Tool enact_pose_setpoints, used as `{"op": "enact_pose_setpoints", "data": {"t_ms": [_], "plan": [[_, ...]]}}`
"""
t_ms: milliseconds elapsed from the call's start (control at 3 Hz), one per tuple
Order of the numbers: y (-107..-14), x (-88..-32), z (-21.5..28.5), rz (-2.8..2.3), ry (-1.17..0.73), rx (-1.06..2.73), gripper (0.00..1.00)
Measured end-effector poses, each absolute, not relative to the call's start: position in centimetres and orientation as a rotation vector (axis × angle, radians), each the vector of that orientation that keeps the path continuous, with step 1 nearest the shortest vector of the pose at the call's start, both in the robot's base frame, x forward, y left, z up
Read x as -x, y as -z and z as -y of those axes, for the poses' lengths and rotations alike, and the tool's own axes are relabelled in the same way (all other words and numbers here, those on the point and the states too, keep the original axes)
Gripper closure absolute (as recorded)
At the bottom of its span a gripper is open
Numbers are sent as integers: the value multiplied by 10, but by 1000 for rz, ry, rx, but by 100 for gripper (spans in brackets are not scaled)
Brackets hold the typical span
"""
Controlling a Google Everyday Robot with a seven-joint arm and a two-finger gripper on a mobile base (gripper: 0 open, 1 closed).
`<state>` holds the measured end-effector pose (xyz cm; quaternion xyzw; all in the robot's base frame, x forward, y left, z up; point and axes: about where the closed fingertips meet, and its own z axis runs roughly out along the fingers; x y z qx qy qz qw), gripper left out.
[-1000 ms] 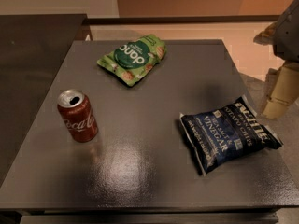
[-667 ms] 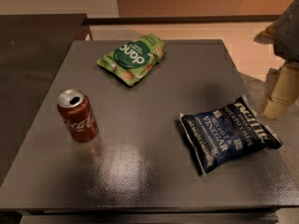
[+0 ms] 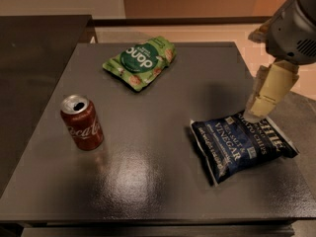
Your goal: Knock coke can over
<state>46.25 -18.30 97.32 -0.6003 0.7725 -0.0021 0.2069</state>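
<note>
The red coke can (image 3: 82, 123) stands upright on the left side of the dark grey table (image 3: 148, 181), its silver top open. My gripper (image 3: 256, 111) hangs at the right edge of the table, its cream tip just above the top corner of the dark blue chip bag (image 3: 242, 144). It is far to the right of the can and holds nothing that I can see.
A green snack bag (image 3: 140, 61) lies at the back middle of the table. A dark counter (image 3: 39, 38) adjoins the table at the back left. The floor shows beyond the right edge.
My gripper has moved left, from beyond the table's right edge to over the corner of the blue chip bag. The can and both bags have not moved.
</note>
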Motion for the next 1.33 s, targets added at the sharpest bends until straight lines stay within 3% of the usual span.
{"op": "enact_pose_setpoints", "data": {"t_ms": [1333], "plan": [[-920,-492,35,-1881,-526,1632,0]]}}
